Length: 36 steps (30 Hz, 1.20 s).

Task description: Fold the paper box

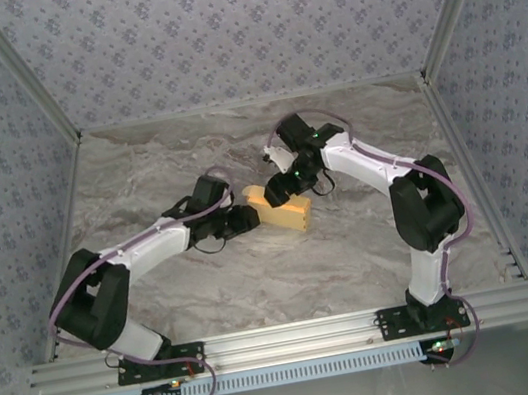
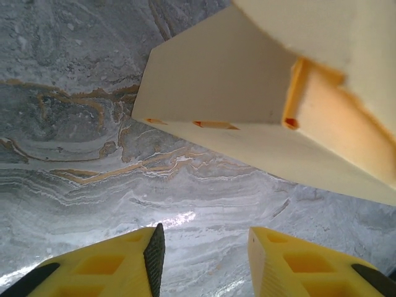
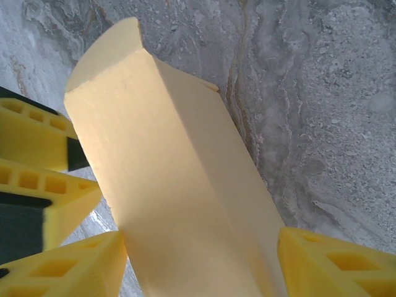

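The paper box is a tan-yellow folded cardboard block lying on the marble table, mid-scene. My right gripper comes down on its middle. In the right wrist view the paper box spans the whole gap of the right gripper, and both yellow fingers are open above it. My left gripper sits just left of the box's end, open. In the left wrist view the paper box lies ahead and to the upper right, a tucked flap and slots showing, and nothing sits between the fingers of the left gripper.
Grey veined marble tabletop is enclosed by patterned walls on three sides, with an aluminium rail along the near edge. The left gripper's yellow fingers show at the left of the right wrist view, close to the box.
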{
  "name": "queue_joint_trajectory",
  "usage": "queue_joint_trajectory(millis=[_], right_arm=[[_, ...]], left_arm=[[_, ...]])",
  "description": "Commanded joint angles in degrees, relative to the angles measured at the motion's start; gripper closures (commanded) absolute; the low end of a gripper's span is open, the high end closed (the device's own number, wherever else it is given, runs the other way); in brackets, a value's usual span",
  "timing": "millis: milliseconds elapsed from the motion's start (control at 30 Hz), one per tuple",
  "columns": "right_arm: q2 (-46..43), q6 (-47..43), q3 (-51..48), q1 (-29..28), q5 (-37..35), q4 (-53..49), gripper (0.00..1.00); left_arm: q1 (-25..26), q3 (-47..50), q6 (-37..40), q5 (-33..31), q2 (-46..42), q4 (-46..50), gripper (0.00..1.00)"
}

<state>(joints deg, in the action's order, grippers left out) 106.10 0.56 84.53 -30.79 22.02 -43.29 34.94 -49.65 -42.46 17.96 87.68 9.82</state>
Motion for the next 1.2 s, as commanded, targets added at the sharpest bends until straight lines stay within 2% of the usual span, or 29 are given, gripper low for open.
queue_joint_trajectory(millis=[0, 100, 267, 333, 533, 567, 667, 867, 1167], right_arm=[[0.5, -0.1, -1.1, 0.5, -1.9, -1.4, 0.32], [-0.5, 0.5, -0.7, 1.4, 0.7, -0.8, 0.30], [-1.8, -1.5, 1.4, 1.8, 2.6, -1.2, 0.24], [-2.4, -2.9, 1.7, 1.8, 2.7, -1.2, 0.22], [-5.1, -7.2, 1.4, 1.5, 4.0, -0.5, 0.19], [-5.8, -8.3, 1.2, 1.4, 3.8, -0.4, 0.19], [-7.1, -11.6, 0.3, 1.0, 1.3, -0.7, 0.18], [-8.9, -17.6, -1.6, 0.3, -1.4, -2.8, 0.16], [-6.3, -20.3, -2.2, -1.4, -5.9, -5.3, 0.16]], left_arm=[[-1.9, 0.5, 0.1, 0.9, -5.3, 0.1, 0.58], [-4.2, 0.5, 2.3, -0.6, -8.4, 2.5, 0.56], [-5.7, -0.9, 12.0, -5.2, -9.3, 5.1, 0.51], [-5.7, -1.1, 14.4, -5.1, -7.8, 3.3, 0.50], [-4.9, 0.2, 15.0, -4.4, -4.9, -5.2, 0.46], [-4.9, 0.5, 15.4, -4.7, -5.0, -6.3, 0.41], [-4.7, 1.2, 18.0, -5.4, -5.2, -8.4, 0.36], [-4.4, 2.1, 26.6, -3.9, -4.1, -12.6, 0.35], [-4.5, 4.7, 29.7, -2.4, -4.4, -18.9, 0.34]])
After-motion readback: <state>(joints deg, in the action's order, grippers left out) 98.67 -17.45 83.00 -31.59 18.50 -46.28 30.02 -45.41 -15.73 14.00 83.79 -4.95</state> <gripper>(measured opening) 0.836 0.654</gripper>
